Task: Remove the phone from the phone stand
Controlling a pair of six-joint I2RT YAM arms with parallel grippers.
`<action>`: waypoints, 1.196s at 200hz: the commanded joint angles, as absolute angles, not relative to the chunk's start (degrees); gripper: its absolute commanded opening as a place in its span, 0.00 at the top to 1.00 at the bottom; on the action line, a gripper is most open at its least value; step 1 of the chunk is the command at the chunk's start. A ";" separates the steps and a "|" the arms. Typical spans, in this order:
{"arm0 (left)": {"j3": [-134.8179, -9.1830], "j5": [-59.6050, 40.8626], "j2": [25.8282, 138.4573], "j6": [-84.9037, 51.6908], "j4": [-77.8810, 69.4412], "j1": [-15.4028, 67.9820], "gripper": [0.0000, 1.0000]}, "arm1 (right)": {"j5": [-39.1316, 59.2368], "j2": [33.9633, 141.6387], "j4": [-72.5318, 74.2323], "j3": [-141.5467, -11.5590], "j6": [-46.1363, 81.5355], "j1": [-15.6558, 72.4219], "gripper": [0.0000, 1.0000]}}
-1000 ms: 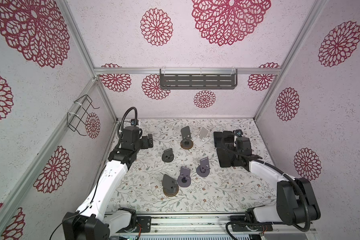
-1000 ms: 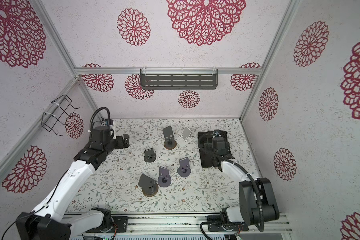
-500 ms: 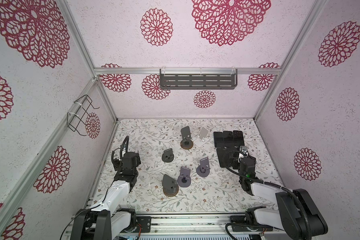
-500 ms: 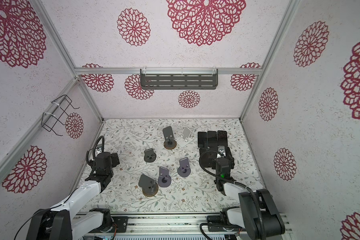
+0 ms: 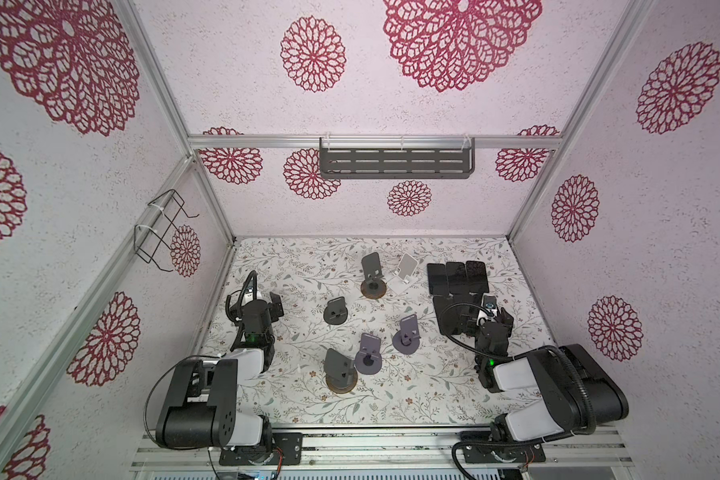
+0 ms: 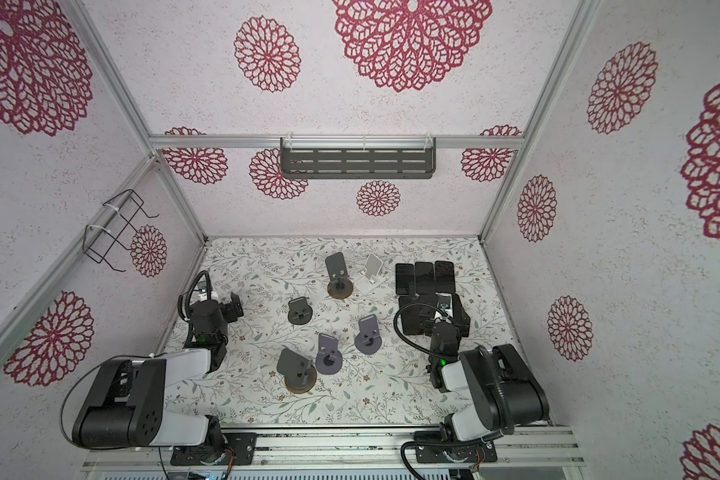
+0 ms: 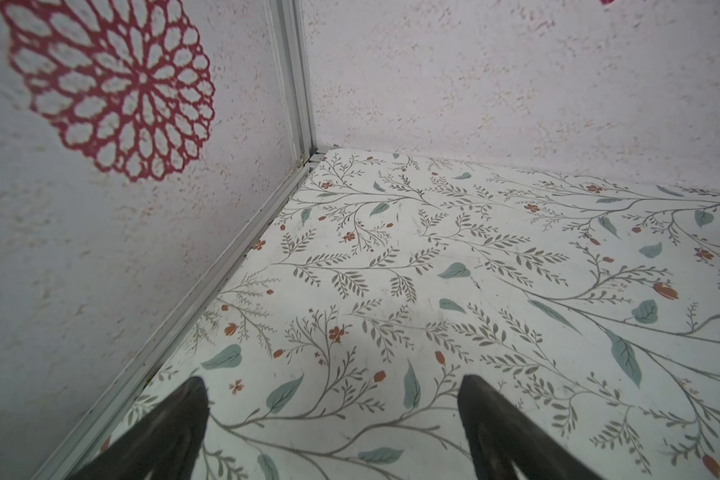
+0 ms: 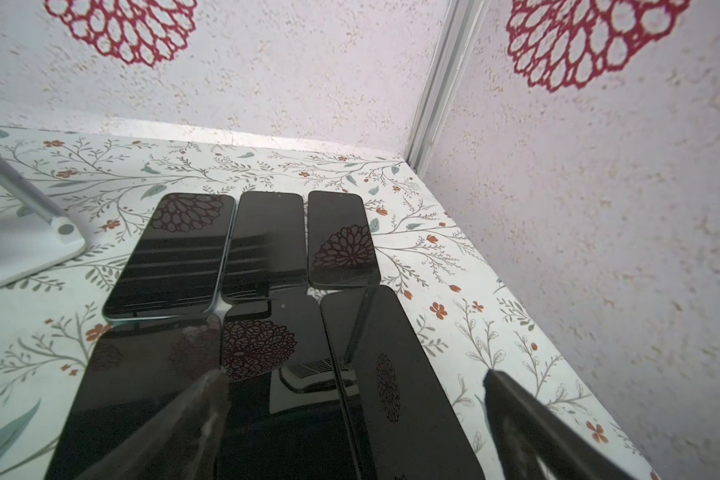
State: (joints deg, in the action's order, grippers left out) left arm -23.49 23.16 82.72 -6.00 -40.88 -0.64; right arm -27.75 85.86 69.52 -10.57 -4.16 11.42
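Note:
Several black phones [image 5: 456, 276] [image 8: 267, 245] lie flat, screens up, in two rows at the back right of the table. Several phone stands are spread over the middle: a white one [image 5: 404, 272] [image 8: 17, 253], dark grey ones on wooden bases [image 5: 371, 274] [image 5: 341, 370], purple ones [image 5: 408, 332] [image 5: 368, 353] and a small dark one [image 5: 335, 311]. No stand holds a phone. My right gripper [image 5: 484, 318] [image 8: 354, 376] hangs open just above the near row of phones. My left gripper [image 5: 255, 302] [image 7: 333, 386] is open over bare tabletop by the left wall.
Patterned walls close the table [image 5: 292, 266] on three sides. A grey slotted shelf [image 5: 395, 163] hangs on the back wall and a wire basket [image 5: 161, 230] on the left wall. Both arms are folded back near the front rail [image 5: 371, 440].
Both arms have drawn back from the rear of the table toward the front and folded up. The right gripper has come off the far phones. Both grippers stayed open.

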 commanded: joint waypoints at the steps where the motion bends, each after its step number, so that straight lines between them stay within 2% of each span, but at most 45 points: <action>1: -23.90 20.44 84.99 -3.54 -47.68 -1.23 0.02 | -29.99 86.26 79.22 -9.88 -5.82 11.34 0.01; 48: -22.78 14.34 89.90 -4.93 -55.00 -4.30 0.03 | -29.51 86.03 78.46 -9.93 -5.38 11.16 0.01; 58: -23.35 13.93 88.34 -5.97 -50.60 -4.55 0.03 | -29.52 85.96 78.94 -9.53 -5.11 11.11 0.01; 91: -23.57 14.30 88.67 -5.79 -50.80 -4.66 0.03 | -27.79 87.72 86.39 -5.95 -2.43 9.20 0.01; 103: -23.73 14.33 88.79 -5.89 -50.77 -4.70 0.03 | -27.96 92.52 92.70 -6.03 -2.91 8.10 0.01; 116: -23.54 14.06 89.08 -5.89 -51.88 -4.75 0.03 | -26.42 88.91 84.12 -7.31 -1.72 8.26 0.01; 239: -23.64 14.07 88.95 -5.89 -51.44 -4.81 0.03 | -28.31 90.02 83.02 -9.00 -2.24 8.72 0.01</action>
